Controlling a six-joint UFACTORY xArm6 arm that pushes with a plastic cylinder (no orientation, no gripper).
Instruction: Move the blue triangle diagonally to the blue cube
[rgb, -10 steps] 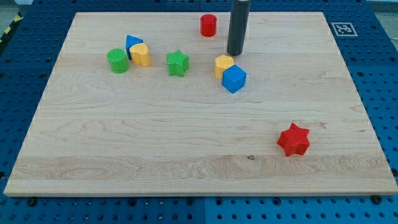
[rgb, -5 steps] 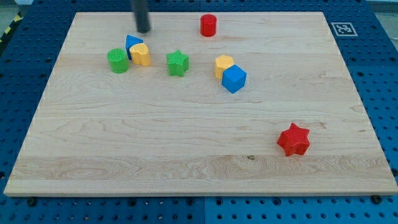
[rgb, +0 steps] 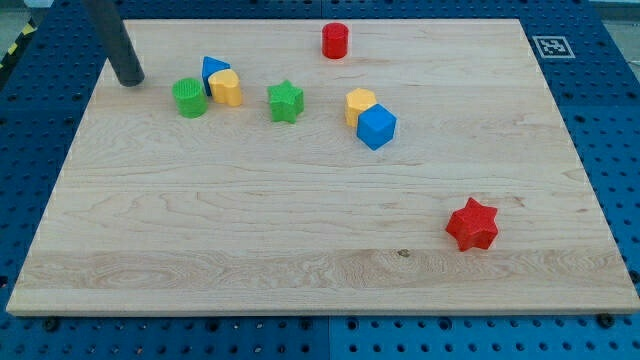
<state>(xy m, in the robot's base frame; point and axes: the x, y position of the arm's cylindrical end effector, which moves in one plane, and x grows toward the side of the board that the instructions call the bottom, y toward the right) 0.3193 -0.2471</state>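
Blue is the colour that matters here: a small blue triangular plastic block (rgb: 213, 69) sits toward the top left of a pale wooden counter (rgb: 300, 220), wedged in a tight cluster. A yellow rounded block (rgb: 226, 88) touches it just below and to the view's right, and a green ridged cylinder (rgb: 189, 97) sits just beside it to the view's lower left.

The goal, a blue plastic cube (rgb: 377, 126), lies well apart from the triangle, to the view's right and slightly lower, with a second yellow block (rgb: 360, 103) touching its upper left corner. A green star-shaped block (rgb: 286, 101) stands between the triangle's cluster and the cube. A red cylinder (rgb: 335, 40) sits above and to the right of the triangle near the counter's top edge, and a red star-shaped block (rgb: 472, 224) lies far to its lower right.

The arm has no fingers, so there is nothing to open or close; it ends in a dark straight rod. My tip (rgb: 130, 80) rests on the counter to the left of the triangle, near the counter's left edge, apart from the green cylinder and touching no block.

Judging from this, the task appears barely begun: the triangle is not yet in contact with my tip, and the whole diagonal push toward the cube remains.
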